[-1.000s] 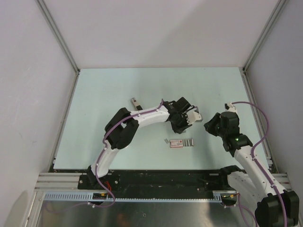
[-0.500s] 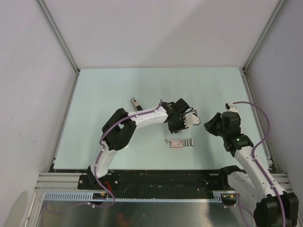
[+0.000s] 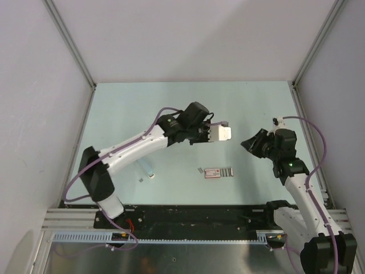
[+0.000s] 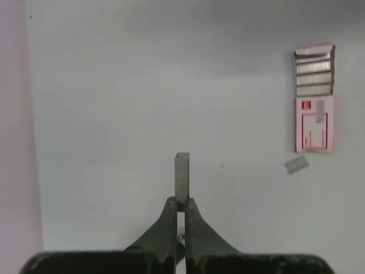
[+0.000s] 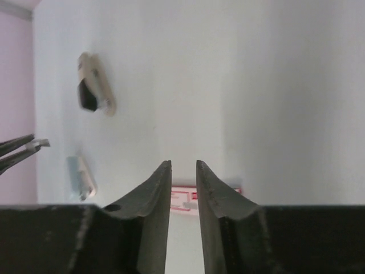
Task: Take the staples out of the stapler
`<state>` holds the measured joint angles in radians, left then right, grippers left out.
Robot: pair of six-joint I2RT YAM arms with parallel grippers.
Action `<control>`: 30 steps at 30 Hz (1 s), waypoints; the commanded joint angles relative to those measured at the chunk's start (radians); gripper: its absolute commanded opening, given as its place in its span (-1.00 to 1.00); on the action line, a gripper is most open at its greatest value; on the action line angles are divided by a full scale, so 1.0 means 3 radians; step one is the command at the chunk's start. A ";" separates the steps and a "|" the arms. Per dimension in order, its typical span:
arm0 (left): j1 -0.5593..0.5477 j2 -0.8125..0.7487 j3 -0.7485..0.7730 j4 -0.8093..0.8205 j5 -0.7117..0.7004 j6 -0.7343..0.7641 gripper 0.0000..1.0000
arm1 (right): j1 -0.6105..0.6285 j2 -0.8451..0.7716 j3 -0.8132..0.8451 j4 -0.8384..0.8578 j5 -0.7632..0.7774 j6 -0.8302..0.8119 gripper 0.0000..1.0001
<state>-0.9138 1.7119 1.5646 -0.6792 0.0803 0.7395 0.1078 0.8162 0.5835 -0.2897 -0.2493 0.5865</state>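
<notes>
Lately things over the pale tabletop (image 3: 114,114) have shifted: the right hand (image 5: 183,166) has eased its fingers slightly apart, empty, and the left hand (image 4: 181,204) has swung out and clamped shut. The stapler (image 5: 94,91) lies at upper left of the right wrist view, well apart from both hands; the pink-and-white box (image 4: 312,125) sits upper right in the left wrist view. The staples (image 4: 182,170), a thin silver strip, stand pinched in the left tips at centre frame, so unloading looks done and handing over to the right hand comes next

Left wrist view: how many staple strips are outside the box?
2: one strip pinched in the left gripper, one loose strip on the table beside the box. Others may be out of frame.
</notes>
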 commanded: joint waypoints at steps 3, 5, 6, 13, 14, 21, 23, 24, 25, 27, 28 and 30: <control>-0.0185 -0.0816 -0.0494 0.0160 -0.0189 0.0852 -1.00 | 0.0011 0.0173 0.0225 0.0923 -0.1422 0.0137 -0.25; -0.0266 -0.1090 -0.0640 0.0186 -0.0358 0.1169 -1.00 | 0.0108 0.0207 0.0228 0.1304 -0.1697 0.0308 -0.21; -0.0302 -0.1215 -0.0706 0.0195 -0.0415 0.1313 -1.00 | 0.0189 0.0218 0.0238 0.1455 -0.1752 0.0365 -0.19; -0.0598 -0.1704 -0.1040 0.0206 -0.0616 0.1625 -1.00 | 0.1084 0.0561 0.0801 0.1165 -0.1321 -0.0083 -0.17; -0.0635 -0.1737 -0.1087 0.0204 -0.0621 0.1635 -1.00 | 0.1191 0.0618 0.0896 0.1073 -0.1247 -0.0160 -0.16; -0.0800 -0.1888 -0.1354 0.0207 -0.0600 0.1740 -1.00 | 0.1420 0.0717 0.1156 0.0768 -0.1251 -0.0348 -0.15; -0.0815 -0.1895 -0.1387 0.0220 -0.0592 0.1767 -1.00 | 0.1437 0.0745 0.1207 0.0688 -0.1312 -0.0376 -0.15; -0.0817 -0.1893 -0.1391 0.0227 -0.0589 0.1770 -1.00 | 0.1446 0.0766 0.1234 0.0650 -0.1342 -0.0396 -0.15; -0.0821 -0.1898 -0.1396 0.0238 -0.0584 0.1775 -1.00 | 0.1454 0.0795 0.1260 0.0588 -0.1370 -0.0424 -0.15; -0.0824 -0.1910 -0.1402 0.0254 -0.0573 0.1786 -1.00 | 0.1473 0.0866 0.1329 0.0438 -0.1400 -0.0500 -0.15; -0.0829 -0.1921 -0.1407 0.0260 -0.0566 0.1793 -1.00 | 0.1483 0.0901 0.1356 0.0382 -0.1435 -0.0529 -0.15; -0.0836 -0.1949 -0.1414 0.0262 -0.0539 0.1812 -1.00 | 0.1514 0.0964 0.1395 0.0311 -0.1529 -0.0576 -0.15</control>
<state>-1.1530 1.1683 1.1442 -0.6350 -0.0860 1.2507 0.5442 1.0771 0.9432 -0.1242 -0.6491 0.4690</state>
